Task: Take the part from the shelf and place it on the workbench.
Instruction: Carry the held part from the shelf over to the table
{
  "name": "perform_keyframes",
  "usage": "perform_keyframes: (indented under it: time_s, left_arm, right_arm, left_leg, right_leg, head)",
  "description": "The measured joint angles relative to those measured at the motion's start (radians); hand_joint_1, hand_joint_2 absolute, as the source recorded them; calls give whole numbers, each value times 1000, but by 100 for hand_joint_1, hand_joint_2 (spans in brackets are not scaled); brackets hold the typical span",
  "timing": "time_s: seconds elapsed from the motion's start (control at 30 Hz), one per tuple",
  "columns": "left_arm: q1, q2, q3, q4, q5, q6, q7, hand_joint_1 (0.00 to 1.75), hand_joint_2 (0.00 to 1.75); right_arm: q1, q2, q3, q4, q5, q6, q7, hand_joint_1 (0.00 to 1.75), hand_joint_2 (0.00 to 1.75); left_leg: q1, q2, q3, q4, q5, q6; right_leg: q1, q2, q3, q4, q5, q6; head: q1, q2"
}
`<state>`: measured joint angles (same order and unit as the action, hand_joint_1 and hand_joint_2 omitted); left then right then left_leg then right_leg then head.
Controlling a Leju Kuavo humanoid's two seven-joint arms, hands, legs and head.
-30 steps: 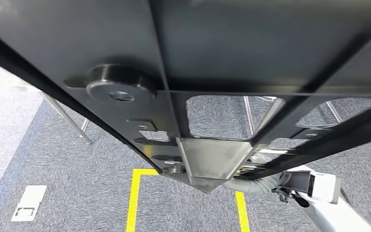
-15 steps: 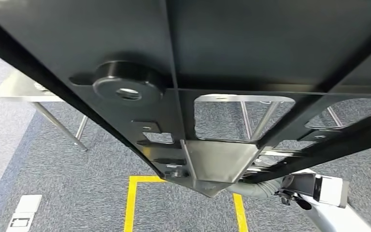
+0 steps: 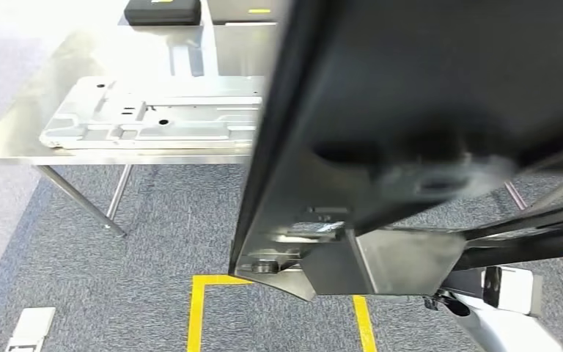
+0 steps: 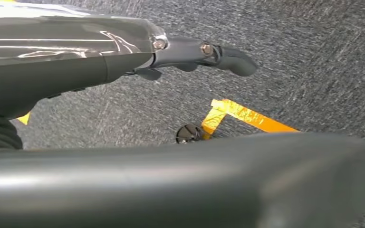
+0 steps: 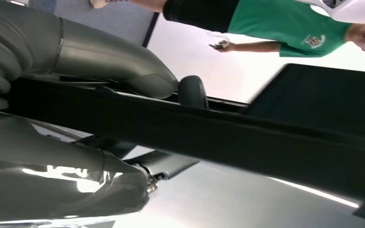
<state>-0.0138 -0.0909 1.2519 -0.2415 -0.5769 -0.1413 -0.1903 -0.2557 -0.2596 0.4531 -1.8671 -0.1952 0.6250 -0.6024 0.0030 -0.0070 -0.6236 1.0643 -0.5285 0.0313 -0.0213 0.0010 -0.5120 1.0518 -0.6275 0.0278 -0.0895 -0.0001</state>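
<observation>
Left to right in head view: floor plate [image 3: 29,328] low on the grey carpet [image 3: 81,271], then the steel workbench [image 3: 15,143] with a pale stamped panel [image 3: 154,117] already lying flat on it and a black case [image 3: 163,11] at its far edge. Yellow floor tape [image 3: 194,312] sits below, in front of the bench.

The part [image 3: 425,110], a big black sheet-metal frame, is carried close under the camera on the right of the view, tilted, its bare-metal bracket end [image 3: 396,268] lowest. It is not yet over the bench top.

Left hand [image 4: 123,52]: the part's edge crosses in front of it and one finger sticks out straight past it; cannot tell whether it grips. Right hand [image 5: 123,123]: thumb on one side of a black bar of the part, fingers on the other, so it holds that bar. A person [image 5: 285,21] in a green shirt stands beyond.

Handling judgement: stiff, fairly heavy, smooth painted surface, likely slippery; long span means lots of leverage. Best taken by the frame rails, one hand each side, not the cut-out webs.

Versus a second ago: the whole view has shifted, so the camera has turned. The bench, then barely a corner, is now in plain sight; the part looks steeper and motion-blurred.
</observation>
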Motion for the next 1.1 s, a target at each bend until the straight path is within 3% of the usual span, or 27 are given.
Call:
perform_keyframes:
  time_s: [0.07,0.13,0.17,0.2,0.3,0.33,0.47,0.53,0.57,0.63,0.67,0.7,0.73,0.8,0.83,0.87,0.93,1.0,1.07,1.1]
  left_arm:
    - [-1,-3,1,0,-4,-3,-1,0,0]
    - [-3,-5,1,0,-8,-4,-2,0,0]
    - [-4,-6,1,0,-9,-4,-2,0,0]
    - [-4,-7,1,0,-10,-5,-3,0,0]
    - [-5,-11,1,0,-11,-5,-3,0,0]
    - [-7,-12,2,0,-12,-5,-2,0,0]
    - [-15,-19,2,0,-19,-5,7,0,0]
    - [-18,-23,2,0,-21,-4,10,0,0]
    - [-19,-24,2,0,-22,-4,11,0,0]
    - [-19,-25,2,0,-23,-3,15,0,0]
    - [-16,-26,2,0,-23,-2,17,0,0]
    - [-14,-28,2,0,-23,-2,19,0,0]
    - [-13,-29,2,0,-23,-1,19,0,0]
    - [-12,-31,2,0,-23,0,20,0,0]
    - [-12,-32,2,0,-23,1,20,0,0]
    - [-12,-33,2,0,-23,3,21,0,0]
    - [-14,-35,3,0,-23,7,27,0,0]
    - [-13,-40,3,0,-24,13,34,0,0]
    - [-13,-45,3,0,-28,19,42,0,0]
    - [-13,-47,3,0,-31,22,46,0,0]
  right_arm:
    - [1,-1,-6,-3,5,5,-2,175,175]
    - [5,-1,-8,-3,11,6,-3,175,175]
    - [8,-1,-9,-3,14,7,-3,175,175]
    - [10,-1,-9,-3,17,7,-3,175,175]
    - [12,-1,-8,-3,29,8,-1,175,175]
    - [12,-1,-7,-3,32,8,1,175,175]
    - [13,-1,-5,-4,42,4,7,175,175]
    - [12,-1,-4,-4,44,3,8,175,175]
    - [12,-1,-3,-5,45,3,9,175,175]
    - [13,0,-1,-4,47,1,12,175,175]
    - [15,0,0,-4,49,-1,13,175,175]
    - [18,0,2,-3,51,-2,14,175,175]
    - [21,0,4,-3,53,-4,15,175,175]
    - [25,0,8,-3,56,-6,15,175,175]
    - [25,0,10,-3,57,-7,15,175,175]
    - [26,0,11,-4,58,-8,15,175,175]
    - [30,0,14,-6,62,-13,15,175,175]
    - [35,0,17,-13,65,-18,15,175,175]
    - [37,0,20,-18,66,-25,15,175,175]
    - [40,0,20,-18,67,-28,15,175,175]
  left_leg:
    - [5,0,21,-14,-5,7]
    - [6,0,38,-16,-17,10]
    - [6,0,47,-16,-25,10]
    - [6,0,58,-16,-33,8]
    - [7,-1,96,-16,-61,-1]
    - [6,-1,101,-15,-69,-6]
    - [5,0,101,-19,-79,-25]
    - [6,0,92,13,-98,-34]
    - [7,0,69,58,-115,-38]
    - [9,0,-9,186,-152,-45]
    - [9,0,-46,234,-155,-46]
    - [9,0,-69,251,-141,-45]
    - [8,0,-74,231,-105,-42]
    - [5,0,-48,124,-14,-30]
    - [1,0,-32,77,15,-23]
    - [-3,0,-21,47,25,-17]
    - [-10,0,-12,26,12,-7]
    - [-5,1,4,2,5,-2]
    - [3,1,30,-20,4,4]
    - [4,2,39,-25,1,7]
  right_leg:
    - [0,0,-38,79,-33,4]
    - [0,0,-120,205,-67,7]
    - [0,0,-154,244,-64,8]
    - [0,0,-173,251,-41,10]
    - [2,-1,-145,111,90,9]
    - [4,-1,-131,67,110,7]
    - [7,3,-116,23,92,-14]
    - [2,0,-100,15,84,-26]
    - [0,-3,-91,13,79,-31]
    - [0,-5,-77,12,68,-37]
    - [0,-5,-70,12,61,-37]
    - [1,-4,-61,12,55,-37]
    - [1,-3,-50,12,47,-37]
    - [2,-2,-25,11,31,-34]
    - [2,-1,-17,9,25,-30]
    - [2,0,-13,8,20,-25]
    - [1,1,-14,2,16,-12]
    - [0,-1,-5,-3,10,-1]
    - [2,-1,-22,46,-15,5]
    - [2,-1,-53,101,-35,7]
  head:
    - [0,0]
    - [0,0]
    - [0,0]
    - [0,0]
    - [0,0]
    - [0,0]
    - [2,0]
    - [1,0]
    - [1,0]
    - [1,0]
    - [1,0]
    - [1,0]
    - [1,0]
    - [1,0]
    - [1,0]
    - [1,0]
    - [1,0]
    - [1,0]
    - [1,0]
    - [1,0]
